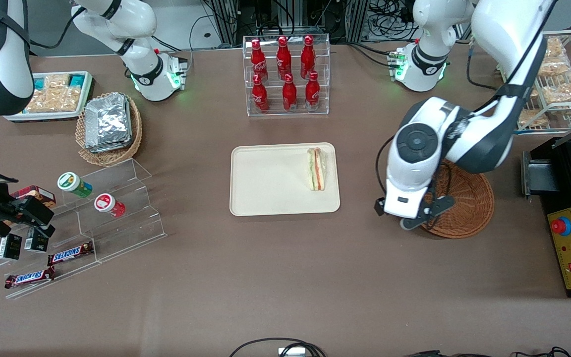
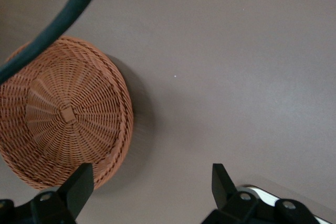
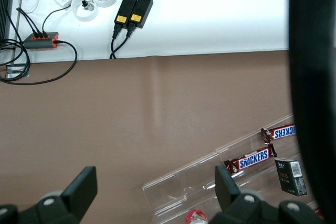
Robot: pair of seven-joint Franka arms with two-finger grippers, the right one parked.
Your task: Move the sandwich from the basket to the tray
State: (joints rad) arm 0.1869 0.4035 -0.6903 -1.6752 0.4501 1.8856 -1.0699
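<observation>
Your sandwich (image 1: 316, 168) lies on the tray (image 1: 265, 181) — at the edge nearest the basket (image 1: 469, 198). Your gripper (image 2: 152, 182) hangs wide and empty beside the basket.

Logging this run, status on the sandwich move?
Gripper open, empty, above bare table between basket and tray. Sandwich lies on tray, near the edge facing the basket. Basket empty. Nothing in the way.
</observation>
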